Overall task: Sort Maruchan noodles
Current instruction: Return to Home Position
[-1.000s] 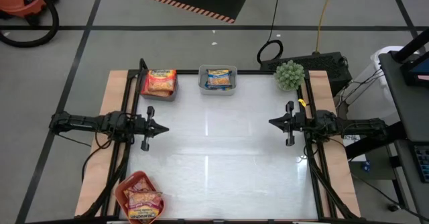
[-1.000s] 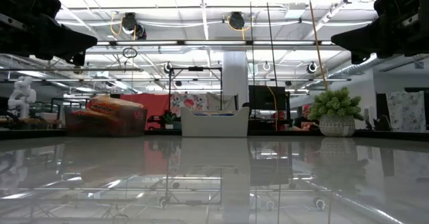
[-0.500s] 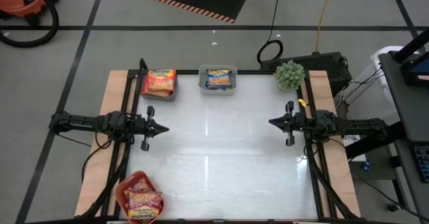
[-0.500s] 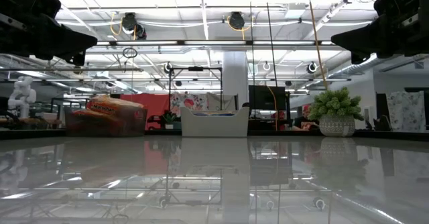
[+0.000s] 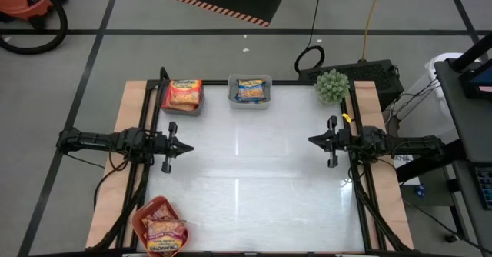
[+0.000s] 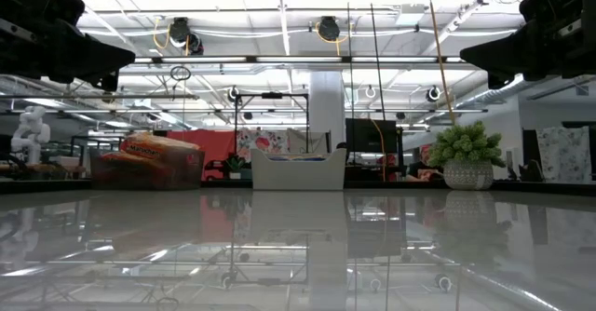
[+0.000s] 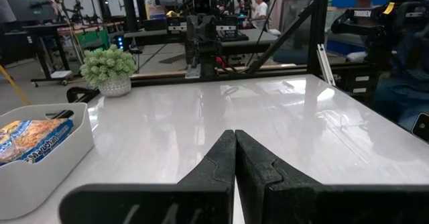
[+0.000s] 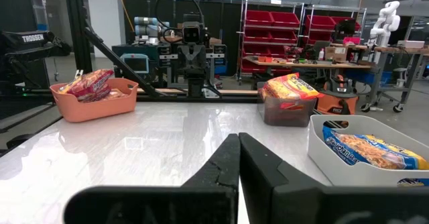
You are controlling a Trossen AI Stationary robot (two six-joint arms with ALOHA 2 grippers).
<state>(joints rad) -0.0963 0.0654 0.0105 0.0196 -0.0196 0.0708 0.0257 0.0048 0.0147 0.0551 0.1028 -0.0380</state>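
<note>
From above, the left gripper [image 5: 187, 147] sits over the left edge of the table [image 5: 254, 172]. The right gripper [image 5: 312, 140] sits over the right edge, so the two point at each other, well apart. All the noodles are in bins. The orange noodle packs [image 5: 183, 93] are in the dark bin [image 5: 188, 109] at the far left corner. A blue noodle pack [image 5: 250, 90] is in the grey bin [image 5: 231, 95] near it on the right. The red noodle packs [image 5: 164, 228] are in the salmon-red bin [image 5: 137, 218] at the near left corner. A small plant [image 5: 332, 85] stands at the far right corner. From table height, both arms hang high at the sides, and no pack lies on the shiny top. In the left wrist view, that gripper's two fingers [image 7: 214, 163] are pressed together with nothing between them. The right wrist view shows the same for the right gripper. I think the sorting is done and the step in hand is going back to the rest spot. Both arms look to be there. The next move calls only for waiting.
</note>
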